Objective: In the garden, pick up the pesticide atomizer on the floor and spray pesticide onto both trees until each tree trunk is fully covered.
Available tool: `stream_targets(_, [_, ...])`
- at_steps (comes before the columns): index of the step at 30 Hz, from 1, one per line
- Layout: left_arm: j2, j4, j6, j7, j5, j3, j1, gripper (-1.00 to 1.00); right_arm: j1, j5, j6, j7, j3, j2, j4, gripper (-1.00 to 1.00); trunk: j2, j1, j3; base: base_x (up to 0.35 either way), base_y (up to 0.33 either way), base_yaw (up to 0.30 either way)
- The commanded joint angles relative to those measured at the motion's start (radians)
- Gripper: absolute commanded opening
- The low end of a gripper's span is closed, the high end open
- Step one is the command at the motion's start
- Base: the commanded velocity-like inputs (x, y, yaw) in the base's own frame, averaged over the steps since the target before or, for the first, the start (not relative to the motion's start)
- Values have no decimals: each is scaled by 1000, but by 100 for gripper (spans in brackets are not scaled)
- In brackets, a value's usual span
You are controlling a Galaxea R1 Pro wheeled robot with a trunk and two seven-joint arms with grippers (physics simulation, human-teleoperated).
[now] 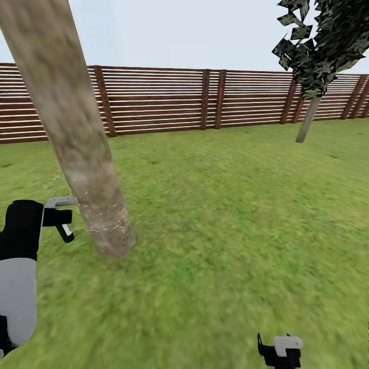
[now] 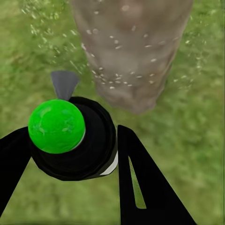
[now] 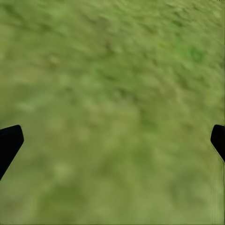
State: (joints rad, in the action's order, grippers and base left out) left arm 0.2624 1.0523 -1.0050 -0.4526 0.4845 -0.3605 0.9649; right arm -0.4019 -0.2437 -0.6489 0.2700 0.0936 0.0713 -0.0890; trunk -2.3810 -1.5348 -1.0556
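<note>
The left tool pinches the black, green-capped pesticide atomizer, its nozzle facing the mottled grey-beige tree trunk just ahead. White specks mark only the base; aim higher. The right tool hangs spread.

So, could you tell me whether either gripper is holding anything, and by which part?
The left gripper holds the pesticide atomizer by its black body just below the green cap, one finger on each side. The right gripper is open over grass, holding nothing.

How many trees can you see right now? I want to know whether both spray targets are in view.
2. The near tree trunk, flecked with white specks low down, rises beside the left gripper; the far tree stands by the fence. Others may lie outside the views.
</note>
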Motion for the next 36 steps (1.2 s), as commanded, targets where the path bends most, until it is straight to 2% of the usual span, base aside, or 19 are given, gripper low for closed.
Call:
stream_targets(1, [0,0,0,0,1,0,0,-100,0,0,0,0,0,0,0,100,0,0,0,39,-264,24])
stream_targets(12, [0,0,0,0,2,0,0,-100,0,0,0,0,0,2,0,100,0,0,0,19,-272,2])
stream_targets(21, [0,-1,2,2,3,3,-1,-100,0,0,0,0,0,1,0,100,0,0,0,184,-214,0])
stream_targets(28, [4,-11,7,6,7,1,-4,-100,0,0,0,0,0,2,0,100,0,0,0,-184,-221,0])
stream_targets(29, [5,-18,8,8,6,-1,-9,-100,0,0,0,0,0,2,0,100,0,0,0,-82,-92,0])
stream_targets(33, [6,-48,18,10,5,-10,-86,-100,0,0,0,0,0,2,0,100,0,0,0,-16,-18,0])
stream_targets(36, [1,-52,36,8,-2,-10,-168,-100,0,0,0,-1,0,2,0,100,0,0,0,0,-1,0])
